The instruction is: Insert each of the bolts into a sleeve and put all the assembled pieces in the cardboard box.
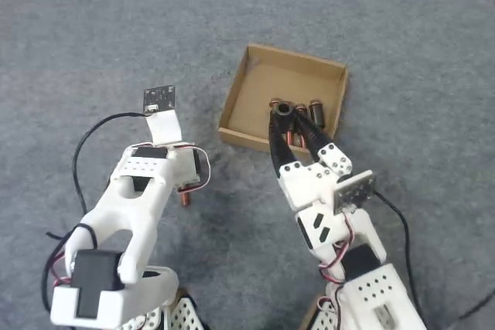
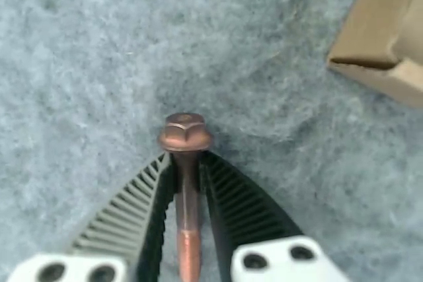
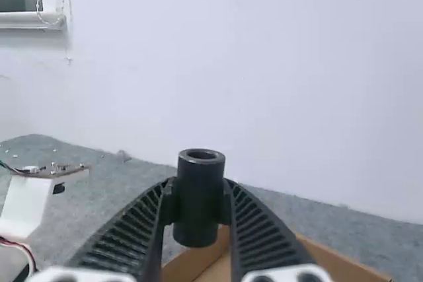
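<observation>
A copper bolt (image 2: 186,183) with a hex flange head is clamped between the black ribbed fingers of my left gripper (image 2: 186,163), which is shut on its shank above the grey carpet. In the high view the bolt's tip (image 1: 186,197) pokes out under the left arm, left of the cardboard box (image 1: 239,94). My right gripper (image 3: 198,193) is shut on a black sleeve (image 3: 199,196), held upright with its bore opening upward. In the high view that sleeve (image 1: 283,110) hangs over the box, where several assembled pieces (image 1: 314,110) lie near the right wall.
A grey carpet (image 1: 93,59) covers the table. A white wall (image 3: 264,64) rises behind it. The left arm's camera board (image 1: 158,99) sticks out toward the wall. Cables trail beside both arm bases.
</observation>
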### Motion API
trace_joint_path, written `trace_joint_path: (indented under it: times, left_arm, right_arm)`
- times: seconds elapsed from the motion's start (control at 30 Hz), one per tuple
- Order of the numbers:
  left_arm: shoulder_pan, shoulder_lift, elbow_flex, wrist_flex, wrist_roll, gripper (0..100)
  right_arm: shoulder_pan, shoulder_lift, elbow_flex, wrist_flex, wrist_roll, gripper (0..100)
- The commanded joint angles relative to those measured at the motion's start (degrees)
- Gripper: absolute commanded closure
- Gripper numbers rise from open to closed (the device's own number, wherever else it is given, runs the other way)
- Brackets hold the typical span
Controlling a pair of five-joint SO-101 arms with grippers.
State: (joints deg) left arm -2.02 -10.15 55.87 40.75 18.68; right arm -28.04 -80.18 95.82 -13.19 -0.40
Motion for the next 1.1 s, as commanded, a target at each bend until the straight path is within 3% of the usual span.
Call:
trace_joint_path:
  times: [0.0, 0.7, 1.07]
  left_arm:
    - [0.53, -3.6, -0.13, -1.05, -0.26, 99]
    - [0.53, -3.6, -0.22, -1.23, -0.44, 99]
    - [0.53, -3.6, -0.22, -1.23, -0.44, 99]
  right_arm:
    - [0.31, 8.04, 0.44, -7.87, 0.35, 99.3]
    - [0.22, 66.59, -14.86, -46.64, 0.18, 99.2]
    - [0.13, 98.95, -15.65, -81.1, 0.88, 99.2]
